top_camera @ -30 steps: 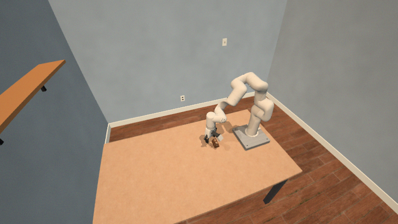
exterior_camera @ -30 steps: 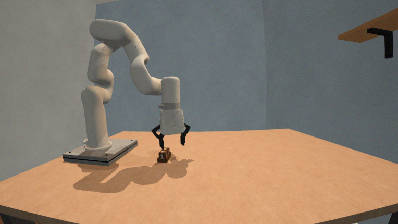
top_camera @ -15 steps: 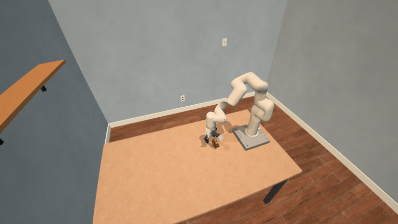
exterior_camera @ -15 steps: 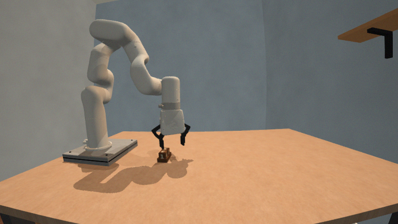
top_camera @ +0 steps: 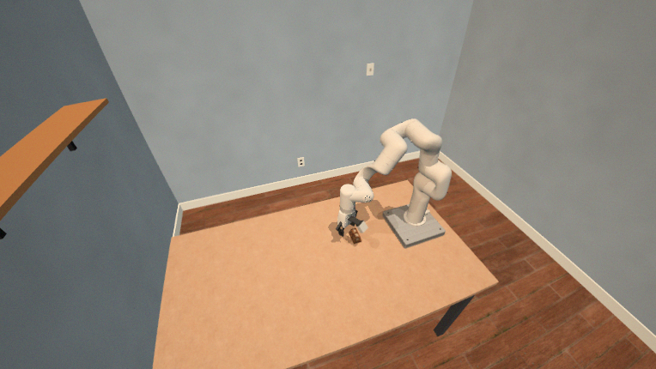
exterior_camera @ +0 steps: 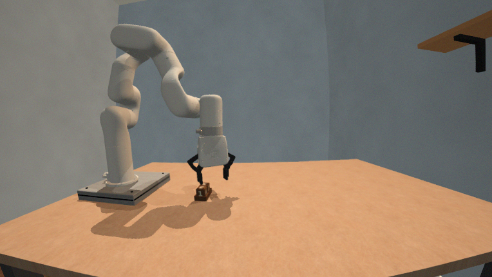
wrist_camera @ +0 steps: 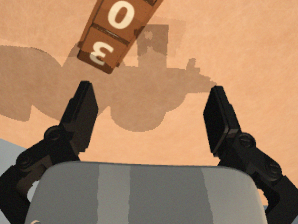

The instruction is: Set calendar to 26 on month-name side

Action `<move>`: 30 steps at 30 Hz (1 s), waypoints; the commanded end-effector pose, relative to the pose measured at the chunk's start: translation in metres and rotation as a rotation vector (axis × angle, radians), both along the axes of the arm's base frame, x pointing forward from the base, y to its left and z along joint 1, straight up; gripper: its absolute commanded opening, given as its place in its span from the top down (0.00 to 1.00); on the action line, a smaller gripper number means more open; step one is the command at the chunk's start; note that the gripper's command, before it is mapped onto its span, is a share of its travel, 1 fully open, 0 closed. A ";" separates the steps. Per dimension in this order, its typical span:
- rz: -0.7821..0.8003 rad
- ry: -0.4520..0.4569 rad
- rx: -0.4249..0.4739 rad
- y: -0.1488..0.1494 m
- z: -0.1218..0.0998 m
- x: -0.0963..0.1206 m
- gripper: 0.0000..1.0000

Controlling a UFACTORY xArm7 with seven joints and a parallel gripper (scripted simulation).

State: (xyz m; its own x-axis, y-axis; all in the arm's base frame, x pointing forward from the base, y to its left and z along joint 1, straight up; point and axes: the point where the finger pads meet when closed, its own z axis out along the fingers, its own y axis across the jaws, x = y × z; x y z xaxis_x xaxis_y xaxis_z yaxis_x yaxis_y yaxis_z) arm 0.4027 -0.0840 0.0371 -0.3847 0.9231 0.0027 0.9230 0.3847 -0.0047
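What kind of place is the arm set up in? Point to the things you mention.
Probably a robot test room: a wooden-topped table (top_camera: 284,279) (exterior_camera: 310,213) carries the arm's grey base plate (top_camera: 424,236) (exterior_camera: 89,192), with plain blue-grey walls (top_camera: 257,91) (exterior_camera: 241,68) around.

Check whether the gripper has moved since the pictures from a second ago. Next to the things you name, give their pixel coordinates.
No, not visibly: in the exterior view the gripper (top_camera: 346,227) (exterior_camera: 213,179) (wrist_camera: 151,97) hangs at the same spot relative to the arm's base plate (exterior_camera: 160,176).
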 end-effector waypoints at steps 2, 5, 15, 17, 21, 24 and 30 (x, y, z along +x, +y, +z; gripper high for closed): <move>0.000 -0.004 0.000 0.000 0.001 0.001 0.00; 0.000 -0.004 0.000 0.000 0.001 0.001 0.00; 0.000 -0.004 0.000 0.000 0.001 0.001 0.00; 0.000 -0.004 0.000 0.001 0.001 0.002 0.00; 0.000 -0.004 0.000 0.013 0.002 0.004 0.00; 0.000 -0.004 0.000 0.022 0.003 0.006 0.00; 0.000 -0.004 0.000 0.024 0.003 0.006 0.00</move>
